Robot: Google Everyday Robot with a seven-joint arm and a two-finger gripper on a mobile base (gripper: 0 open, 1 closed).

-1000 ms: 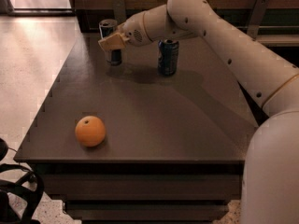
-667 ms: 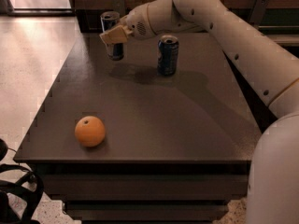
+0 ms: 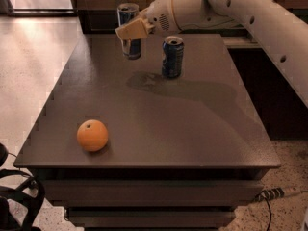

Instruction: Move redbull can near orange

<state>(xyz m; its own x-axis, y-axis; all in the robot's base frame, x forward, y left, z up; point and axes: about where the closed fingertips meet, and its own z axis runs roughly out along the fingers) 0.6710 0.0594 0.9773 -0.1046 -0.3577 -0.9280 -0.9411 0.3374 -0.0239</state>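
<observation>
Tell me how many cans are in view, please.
2. The redbull can is near the far edge of the table, held in the gripper. The soda can stands just right of it, apart. No other seems hidden.

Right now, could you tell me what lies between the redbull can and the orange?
Only bare table, in the camera view. The hand grips the redbull can at the back; the orange sits near the front. The soda can stands aside.
</observation>
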